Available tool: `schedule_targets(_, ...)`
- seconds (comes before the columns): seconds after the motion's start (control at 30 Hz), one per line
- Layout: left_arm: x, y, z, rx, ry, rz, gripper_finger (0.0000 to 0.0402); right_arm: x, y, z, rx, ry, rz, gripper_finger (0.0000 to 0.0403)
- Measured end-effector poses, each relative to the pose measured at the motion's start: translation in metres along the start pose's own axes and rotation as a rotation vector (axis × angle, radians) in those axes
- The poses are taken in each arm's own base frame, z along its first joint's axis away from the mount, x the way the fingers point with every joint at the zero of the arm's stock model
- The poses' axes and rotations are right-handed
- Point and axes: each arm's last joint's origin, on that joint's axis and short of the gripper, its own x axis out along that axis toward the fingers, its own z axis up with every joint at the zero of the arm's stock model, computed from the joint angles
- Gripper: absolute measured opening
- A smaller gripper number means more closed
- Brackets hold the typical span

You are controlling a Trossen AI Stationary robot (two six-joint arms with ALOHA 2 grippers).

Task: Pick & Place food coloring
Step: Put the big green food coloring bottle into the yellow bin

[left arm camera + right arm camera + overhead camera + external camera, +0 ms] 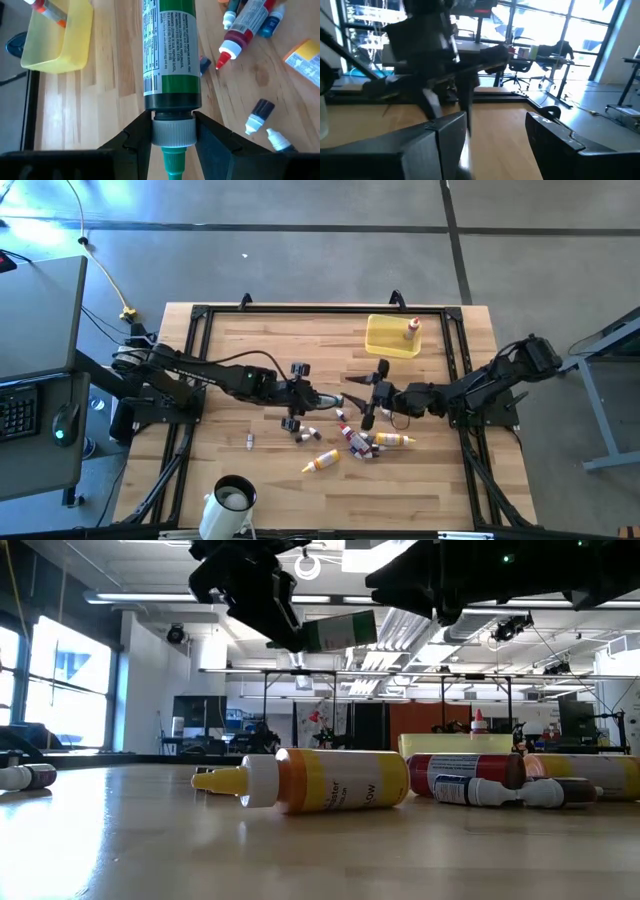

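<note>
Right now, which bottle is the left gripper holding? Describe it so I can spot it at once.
Find the wooden table centre. There the left gripper clamps the grey cap of a green food coloring bottle. Unlike the bottles lying on the wood, it is lifted off the table.

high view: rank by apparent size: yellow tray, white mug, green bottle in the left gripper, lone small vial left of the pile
1. White mug and yellow tray: close, unsure which is larger; the mug is cut by the frame edge.
2. Green bottle, held by the left gripper.
3. Lone vial, smallest.
</note>
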Motion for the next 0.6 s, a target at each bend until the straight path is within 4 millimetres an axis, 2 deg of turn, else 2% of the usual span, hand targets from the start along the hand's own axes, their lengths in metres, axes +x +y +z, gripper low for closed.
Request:
schedule_targets(0.27,0.009,-0.003,-0.003,0.056,0.034,0.007,0.0119,0.006,-0.009,-0.002,0.048,0.002,0.075,0.0199)
schedule_targets(0.6,0.013,-0.002,0.006,0.067,-0.046,0.047,0.0123,0.006,-0.009,-0.01,0.049,0.079,0.098,0.0199)
